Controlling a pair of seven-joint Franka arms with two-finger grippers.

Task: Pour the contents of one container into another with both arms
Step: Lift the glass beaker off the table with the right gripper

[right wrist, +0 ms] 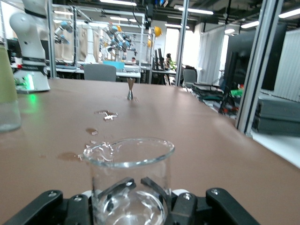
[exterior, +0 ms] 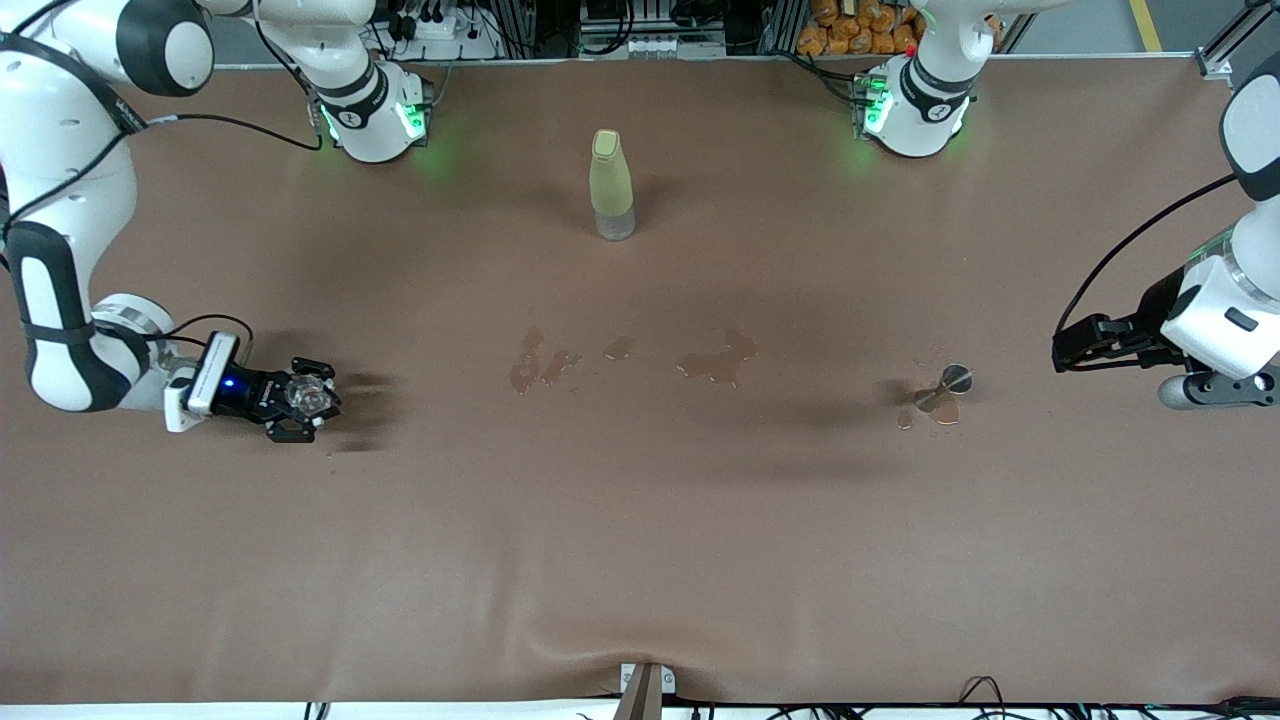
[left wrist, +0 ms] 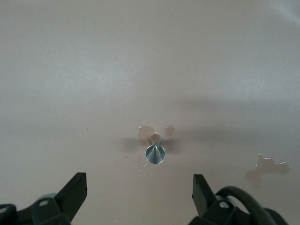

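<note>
At the front view's lower left, the right gripper [exterior: 300,400] clamped the squat clear cup [exterior: 306,396] low over the table; at centre right the metal jigger [exterior: 951,385] stood among puddles [exterior: 716,362], the left gripper [exterior: 1065,352] beside it, fingers apart. The wide gap and wet surface risked spills; the slim jigger could tip if nudged.
</note>
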